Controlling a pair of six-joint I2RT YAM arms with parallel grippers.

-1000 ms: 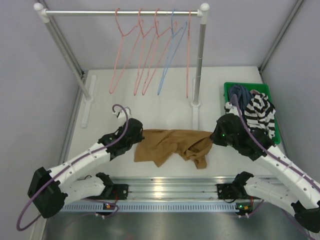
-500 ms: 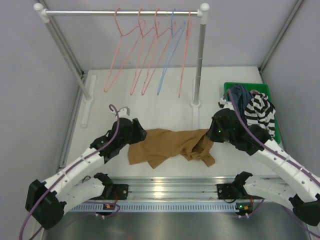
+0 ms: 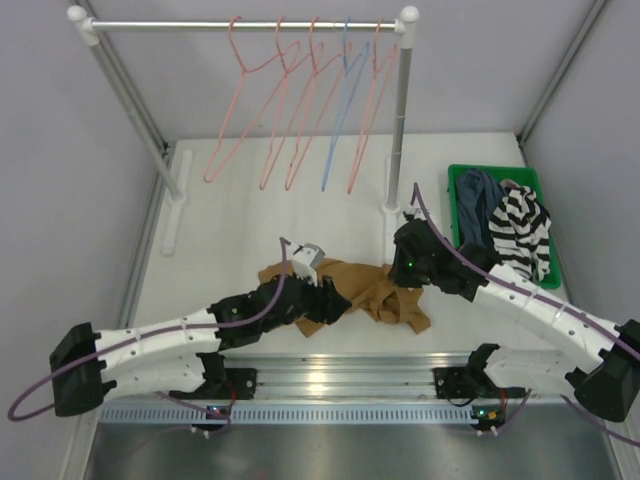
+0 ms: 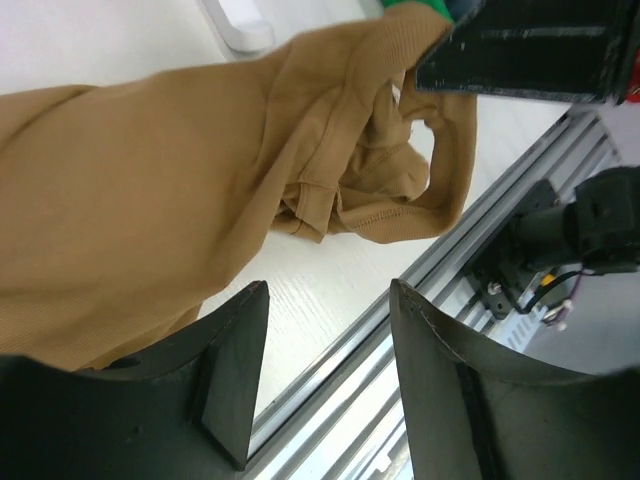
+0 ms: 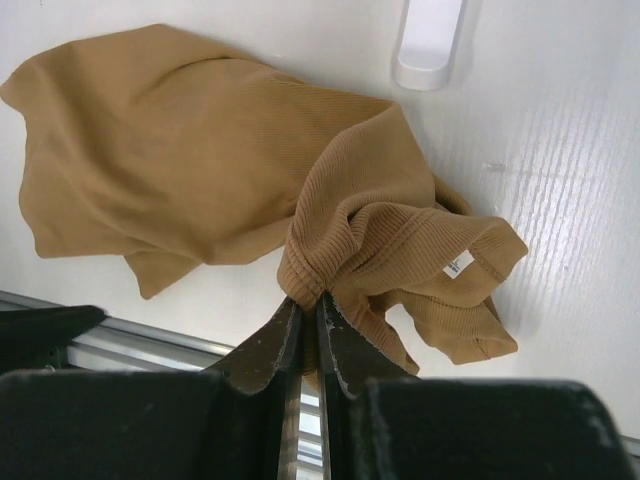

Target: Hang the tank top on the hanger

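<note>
White worktop (image 3: 220,230) holds the brown tank top (image 5: 180,150), all bunched up. The right tool (image 5: 308,318) is shut tight, pinching a fold at the tank top's right end. The left tool (image 4: 325,300) is open by the tank top's other side, holding nothing.

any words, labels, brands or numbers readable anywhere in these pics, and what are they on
No text can be read in any of the three views.
Small white tag on the tank top, right wrist view: any print on it is too small to read.
Nothing else shows lettering, numbers or signs.
</note>
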